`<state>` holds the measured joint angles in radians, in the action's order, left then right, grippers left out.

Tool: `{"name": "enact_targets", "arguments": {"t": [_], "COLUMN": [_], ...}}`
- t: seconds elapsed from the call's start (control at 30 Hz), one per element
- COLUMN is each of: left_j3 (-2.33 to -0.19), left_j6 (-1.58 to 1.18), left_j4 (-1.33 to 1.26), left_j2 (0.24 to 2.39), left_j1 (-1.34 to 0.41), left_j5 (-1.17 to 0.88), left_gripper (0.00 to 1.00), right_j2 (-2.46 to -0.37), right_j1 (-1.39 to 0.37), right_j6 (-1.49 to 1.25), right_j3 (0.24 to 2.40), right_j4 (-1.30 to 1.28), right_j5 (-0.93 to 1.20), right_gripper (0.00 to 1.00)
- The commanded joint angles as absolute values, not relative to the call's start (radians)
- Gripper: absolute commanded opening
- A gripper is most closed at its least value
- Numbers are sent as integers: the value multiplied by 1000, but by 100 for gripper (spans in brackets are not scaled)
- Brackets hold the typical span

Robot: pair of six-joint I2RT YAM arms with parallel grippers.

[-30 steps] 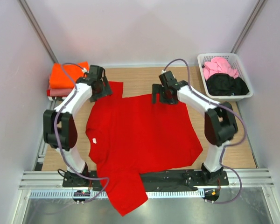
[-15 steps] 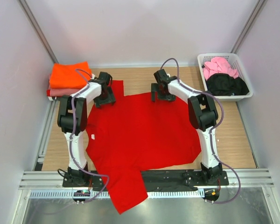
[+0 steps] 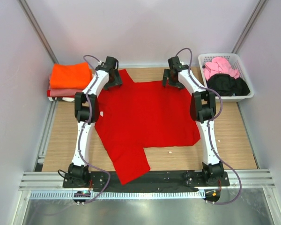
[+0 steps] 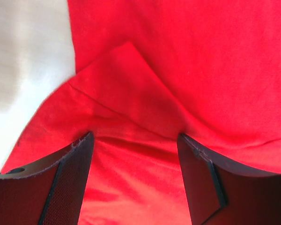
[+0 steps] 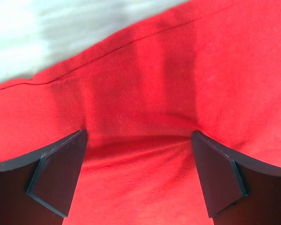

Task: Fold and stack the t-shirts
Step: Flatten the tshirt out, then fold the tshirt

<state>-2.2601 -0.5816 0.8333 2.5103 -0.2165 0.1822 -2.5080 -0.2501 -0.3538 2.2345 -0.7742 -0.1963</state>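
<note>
The bright red t-shirt [image 3: 150, 112] lies spread on the wooden table, one sleeve [image 3: 131, 166] pointing to the near edge. My left gripper [image 3: 113, 79] presses down on its far left corner, and in the left wrist view the gripper [image 4: 135, 137] stands open with red cloth [image 4: 131, 187] bunched between the fingers. My right gripper [image 3: 172, 78] sits on the shirt's far right edge, and in the right wrist view it [image 5: 138, 135] is wide open over a ridge of cloth [image 5: 140, 178]. A folded orange t-shirt [image 3: 70, 75] lies on a salmon-pink one [image 3: 61, 92] at the far left.
A white slatted basket [image 3: 203, 61] at the far right holds a pink t-shirt [image 3: 221, 66] and a black t-shirt [image 3: 227, 85]. A small white speck [image 3: 170, 151] lies on the wood [image 3: 225, 140] near the shirt's near hem. Walls enclose three sides.
Both arms have stretched toward the far wall, dragging the red shirt away from the near edge. The part that hung over the front rail now lies only partly on the table.
</note>
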Motion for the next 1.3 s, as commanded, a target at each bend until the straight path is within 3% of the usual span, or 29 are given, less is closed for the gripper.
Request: {"name": "enact_targets", "arguments": {"t": [0.0, 0.27, 0.57, 0.7, 0.9, 0.93, 1.0, 1.07, 1.27], "left_j3": [-2457, -2384, -2036, -1788, -1425, -1360, -1307, -1208, -1046], "left_j6": [-551, -526, -545, -546, -560, -551, -534, -522, -531], "left_j4": [956, 870, 861, 842, 841, 862, 903, 974, 967], "left_j2": [2651, 2522, 2056, 1829, 1496, 1461, 1386, 1309, 1083], "left_j1": [-210, -216, -235, -255, -310, -324, -380, -434, -462], "left_j5": [147, 95, 138, 153, 135, 123, 133, 196, 241], "left_gripper": [73, 79, 80, 80, 81, 93, 94, 95, 98], "right_j2": [-2603, -2582, -2344, -2127, -1719, -1666, -1527, -1394, -1244], "right_j1": [-227, -224, -224, -227, -239, -242, -242, -242, -244], "right_j6": [-345, -319, -314, -327, -426, -440, -468, -527, -575], "right_j3": [2284, 2329, 2269, 2022, 1487, 1353, 1240, 1043, 859], "right_j4": [-853, -847, -908, -856, -724, -688, -680, -643, -646], "right_j5": [-167, -143, -192, -219, -294, -307, -321, -304, -236], "right_gripper": [100, 100, 100, 100, 100, 100, 99, 95, 82]}}
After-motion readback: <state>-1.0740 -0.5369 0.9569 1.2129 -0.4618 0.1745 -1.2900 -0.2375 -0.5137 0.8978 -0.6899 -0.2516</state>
